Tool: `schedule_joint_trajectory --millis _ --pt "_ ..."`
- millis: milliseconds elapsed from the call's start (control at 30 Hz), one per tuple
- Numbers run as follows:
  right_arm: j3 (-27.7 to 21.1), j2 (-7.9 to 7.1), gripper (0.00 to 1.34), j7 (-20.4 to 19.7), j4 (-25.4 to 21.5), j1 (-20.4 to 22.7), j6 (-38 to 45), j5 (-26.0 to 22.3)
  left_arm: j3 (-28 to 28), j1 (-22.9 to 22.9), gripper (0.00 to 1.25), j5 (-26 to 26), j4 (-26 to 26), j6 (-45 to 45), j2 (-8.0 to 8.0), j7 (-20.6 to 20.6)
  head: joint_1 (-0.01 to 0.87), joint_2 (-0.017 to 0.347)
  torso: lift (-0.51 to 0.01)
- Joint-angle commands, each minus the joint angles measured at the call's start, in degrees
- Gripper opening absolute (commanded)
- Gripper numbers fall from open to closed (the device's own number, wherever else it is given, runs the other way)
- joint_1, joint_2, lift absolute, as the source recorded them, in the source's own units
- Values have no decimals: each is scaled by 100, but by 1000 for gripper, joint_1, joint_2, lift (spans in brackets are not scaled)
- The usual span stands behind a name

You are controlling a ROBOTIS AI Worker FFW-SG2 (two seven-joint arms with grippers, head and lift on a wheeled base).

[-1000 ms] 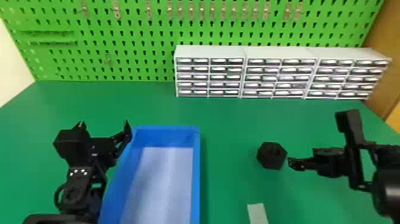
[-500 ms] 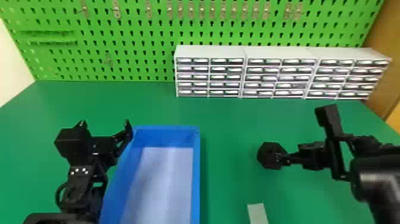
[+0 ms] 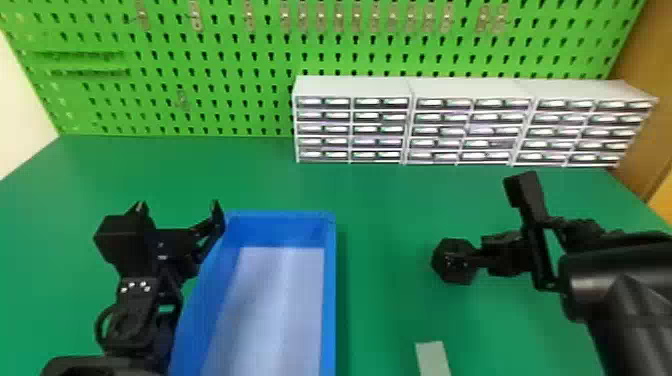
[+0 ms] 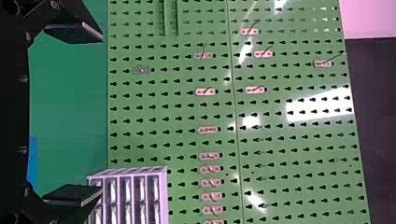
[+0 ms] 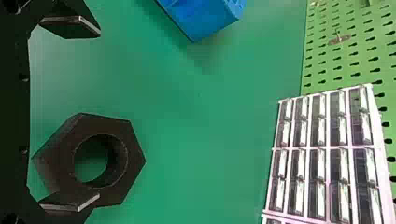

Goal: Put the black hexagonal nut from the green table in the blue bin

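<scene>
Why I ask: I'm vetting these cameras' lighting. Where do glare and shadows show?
Left wrist view: white glare patches on the pegboard; right wrist view: a soft shadow on the green table beside the blue bin; head view: bright highlights on the drawer fronts.

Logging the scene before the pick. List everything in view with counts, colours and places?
Hexagonal nut: one, black, on table right of bin
Rectangular open plastic bin: one, blue, pale inside, table's left half
Flat rectangular piece: one, pale, table's near edge
Tabletop: one, green, under bin
Drawer cabinets: three, white, table's back, side by side
Pegboard: one, green, behind table
Hooks: over ten, metallic, on pegboard
Panel: one, brown, far right
Wall: one, pale, far left
Left arm: one, black, by bin's left side; left gripper open
Right arm: one, black, from right; right gripper open at nut, contact unclear
</scene>
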Motion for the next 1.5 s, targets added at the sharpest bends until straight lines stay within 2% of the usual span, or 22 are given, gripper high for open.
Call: schedule_joint_trajectory --millis 0,467,1000,1467 --pt "125 3 1243 0 330 -169 -105 24 -8 -15 1111 0 7 0 -15 0 657 57 -95" --pt "380 30 1243 0 1139 -423 -439 -2 -25 -41 1111 0 34 0 -15 0 657 57 -95" --pt "468 12 1243 -9 1587 -590 -729 15 -52 -85 1108 9 60 -9 -15 0 657 57 -95" --pt "740 -155 1243 -9 1912 -766 -738 -99 -87 -155 1101 18 113 -79 -15 0 657 57 -95"
